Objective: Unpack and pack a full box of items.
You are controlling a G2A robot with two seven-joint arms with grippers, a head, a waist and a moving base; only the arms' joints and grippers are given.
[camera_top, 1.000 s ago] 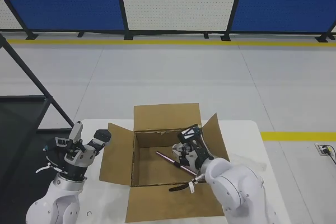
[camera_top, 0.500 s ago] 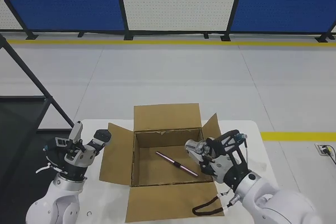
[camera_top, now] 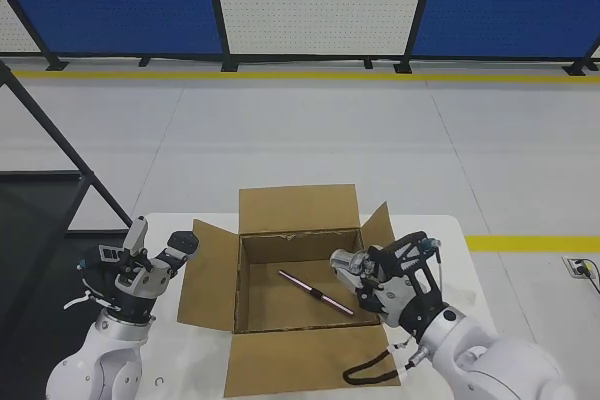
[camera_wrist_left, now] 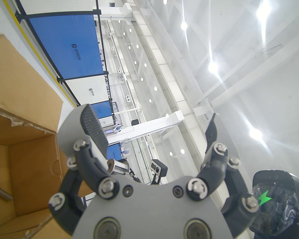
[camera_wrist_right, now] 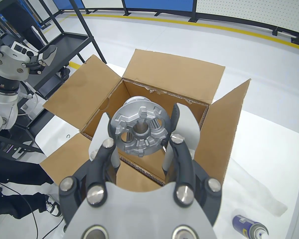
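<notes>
The open cardboard box (camera_top: 298, 208) stands mid-table with all flaps out. A thin dark rod (camera_top: 315, 291) lies slantwise on its floor. My right gripper (camera_top: 356, 270) hovers over the box's right side, shut on a silver metal hub (camera_top: 351, 263). The right wrist view has that gripper (camera_wrist_right: 140, 115) clamping the ribbed hub (camera_wrist_right: 139, 130) above the box (camera_wrist_right: 179, 75) opening. My left gripper (camera_top: 162, 238) sits left of the box, open, holding nothing. In the left wrist view the gripper (camera_wrist_left: 150, 115) points at the ceiling beside a box flap (camera_wrist_left: 20, 80).
A blue spray can (camera_wrist_right: 249, 227) and a crumpled clear plastic bag (camera_wrist_right: 264, 200) lie on the white table right of the box. A black metal cart (camera_top: 20, 250) stands off the table's left edge. A black cable (camera_top: 370, 372) loops over the front flap.
Over the last second my right gripper rose out of the box and drew back to its right side with the metal hub. The left arm kept still.
</notes>
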